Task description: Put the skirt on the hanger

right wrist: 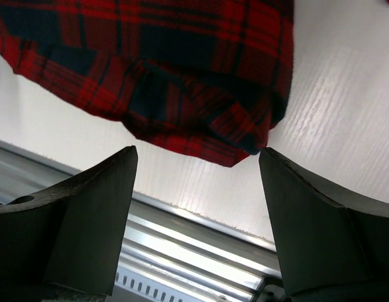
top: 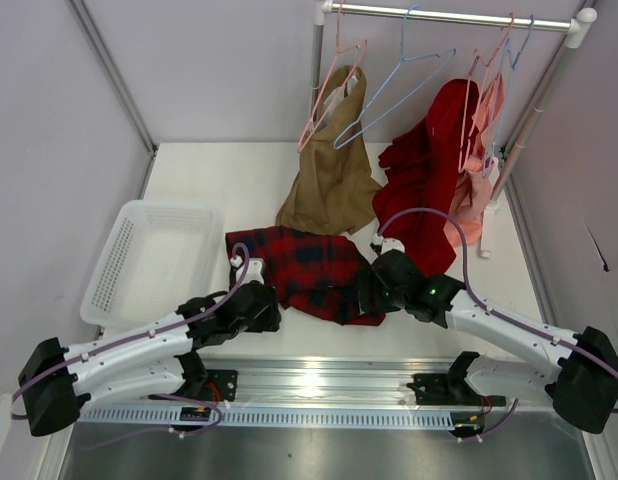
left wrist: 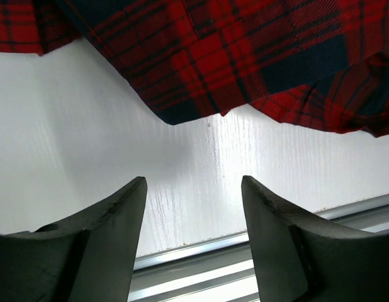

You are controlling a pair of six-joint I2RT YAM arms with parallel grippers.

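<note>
Flat and a little rumpled at the near middle of the white bench: the soft red and dark navy plaid skirt, with its near hem close to the metal rail along the bench's near edge. On the silver rod at the far right: the thin light-blue wire hanger, tilted, well apart from the skirt, hung between a tan garment and a bright red garment.

At the skirt's near left edge: the left pincer, partly open and holding nothing. Between its fingers in the wrist view, only bare bench, with the plaid cloth just beyond the tips. At the near right corner: the right pincer, wide apart and empty, with a folded hem corner just ahead of the tips.

Step in hand, by judgement: taking hold of the skirt at two edges.

- Ease each pincer forward and low, so that one finger slides under the hem and the other rides over it.
- Close well inside the edge, not on the very fringe, to keep thin cloth from slipping out.
- Take every layer at the right corner, where the fabric is doubled. Otherwise expect one layer to peel away on the lift.
- Raise both sides together, keeping the cloth lightly stretched between them and ready for draping over the hanger's lower bar.
- Cannot tell which edge is the waistband.
</note>
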